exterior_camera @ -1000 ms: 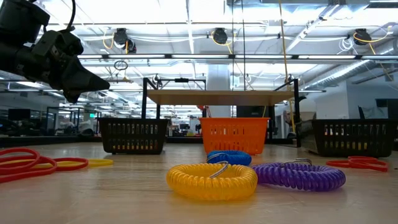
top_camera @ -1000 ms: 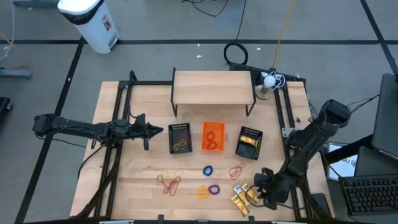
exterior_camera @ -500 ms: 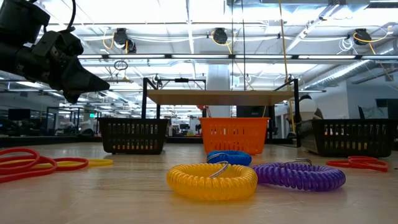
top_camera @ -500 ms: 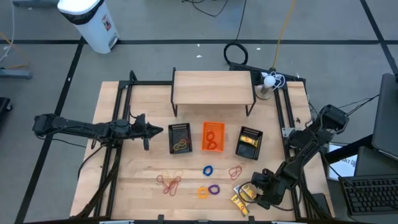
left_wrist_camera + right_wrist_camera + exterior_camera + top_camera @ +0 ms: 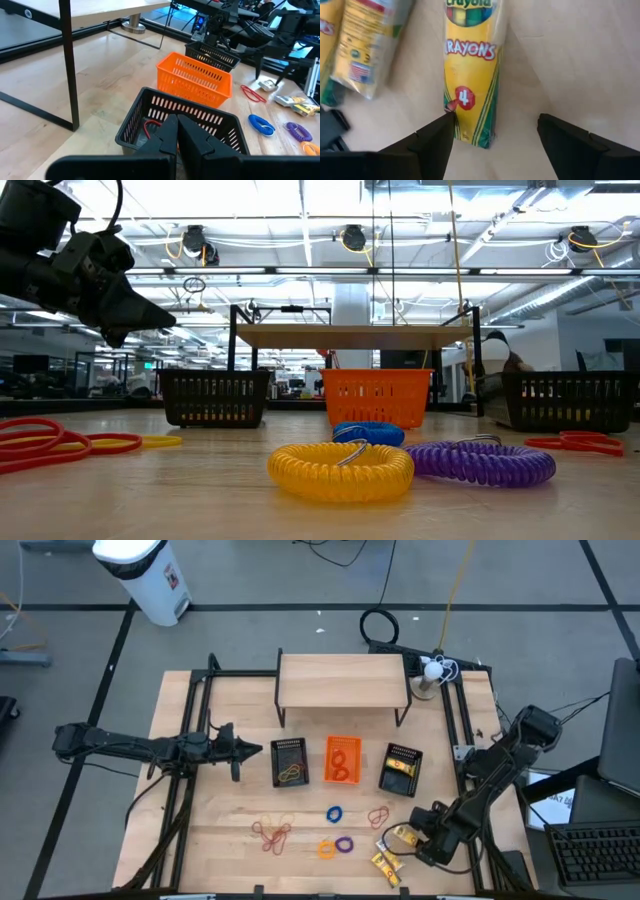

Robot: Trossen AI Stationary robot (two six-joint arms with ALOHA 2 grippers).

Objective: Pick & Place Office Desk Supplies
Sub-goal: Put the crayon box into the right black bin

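Three yellow crayon packs lie flat on the table at the near right. My right gripper point(image 5: 405, 838) points steeply down, open, over the pack point(image 5: 470, 75) nearer the table's middle, whose end lies between its fingers. The other two packs lie just nearer. Blue point(image 5: 334, 812), orange point(image 5: 326, 849) and purple point(image 5: 344, 844) coil rings and red rubber bands point(image 5: 270, 832) lie loose on the table. My left gripper point(image 5: 250, 749) waits shut, above the table, left of the left black mesh tray point(image 5: 290, 762). My right gripper has one fingertip point(image 5: 440, 132) at the long edge of the crayon pack, near its end point(image 5: 470, 135). I cannot tell whether it touches. The other fingertip point(image 5: 560, 135) stands clear over bare wood. The pack lies flat on the table.
An orange tray point(image 5: 343, 760) and a second black mesh tray point(image 5: 402, 769) stand in a row mid-table. A wooden shelf on black legs point(image 5: 343, 680) stands behind them. More red bands point(image 5: 378, 816) lie near the right gripper. Black frame rails run along both table sides.
My right gripper has sunk a little over the crayon packs and tipped its fingers more steeply down, turning about its own axis. The crayon packs, rings and bands have kept their places.
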